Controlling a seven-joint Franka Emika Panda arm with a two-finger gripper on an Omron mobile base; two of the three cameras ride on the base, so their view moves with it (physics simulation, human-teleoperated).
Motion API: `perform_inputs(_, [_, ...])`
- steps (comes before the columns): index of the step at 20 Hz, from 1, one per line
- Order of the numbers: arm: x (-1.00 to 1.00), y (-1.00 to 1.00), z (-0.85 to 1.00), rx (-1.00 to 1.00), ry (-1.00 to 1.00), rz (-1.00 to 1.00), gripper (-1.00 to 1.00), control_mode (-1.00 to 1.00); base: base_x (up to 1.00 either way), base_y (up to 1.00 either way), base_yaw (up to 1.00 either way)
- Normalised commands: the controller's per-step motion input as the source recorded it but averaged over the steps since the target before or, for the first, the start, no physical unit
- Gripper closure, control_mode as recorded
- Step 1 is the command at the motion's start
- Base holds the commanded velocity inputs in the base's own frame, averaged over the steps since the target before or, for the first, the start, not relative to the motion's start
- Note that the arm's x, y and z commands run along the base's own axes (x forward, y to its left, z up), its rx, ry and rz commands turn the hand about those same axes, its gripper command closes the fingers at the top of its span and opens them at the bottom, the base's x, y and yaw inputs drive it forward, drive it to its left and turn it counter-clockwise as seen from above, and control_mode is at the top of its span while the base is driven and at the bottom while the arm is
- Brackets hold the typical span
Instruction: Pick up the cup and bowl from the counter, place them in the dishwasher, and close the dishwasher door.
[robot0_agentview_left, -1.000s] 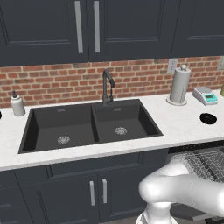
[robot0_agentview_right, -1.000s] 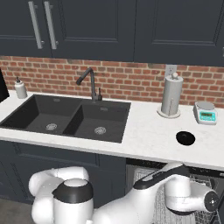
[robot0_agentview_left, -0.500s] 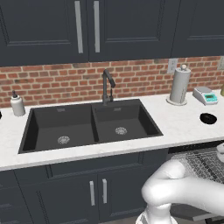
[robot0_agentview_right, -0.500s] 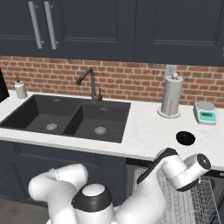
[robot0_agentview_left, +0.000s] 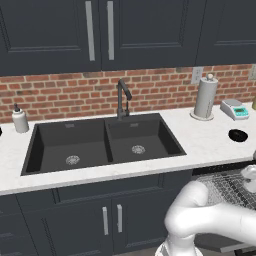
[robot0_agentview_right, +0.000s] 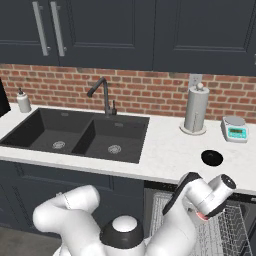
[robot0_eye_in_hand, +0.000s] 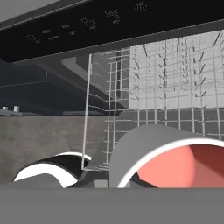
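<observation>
Gripper state unclear; bowl (robot0_agentview_right: 212, 157) on counter (robot0_agentview_right: 165, 150), dishwasher (robot0_agentview_right: 225, 230) open.

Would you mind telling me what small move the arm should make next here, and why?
Probably ease the cup down into the wire rack, then let go. In the hand view the cup sits close against the camera with the rack just beyond it, below the dishwasher control strip, so it seems not yet set down. The bowl is on the counter, for afterwards.
</observation>
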Motion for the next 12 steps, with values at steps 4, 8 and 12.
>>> perform_inputs(4, [0.0, -0.04, -0.51, 0.04, -0.05, 0.0, 1.0, -1.0, 0.0, 0.0, 0.0])
perform_inputs(8, [0.0, -0.02, -0.54, 0.03, -0.05, 0.0, 1.0, -1.0, 0.0, 0.0, 0.0])
perform_inputs(12, [0.04, 0.0, -0.43, 0.0, 0.0, 0.0, 1.0, -1.0, 0.0, 0.0, 0.0])
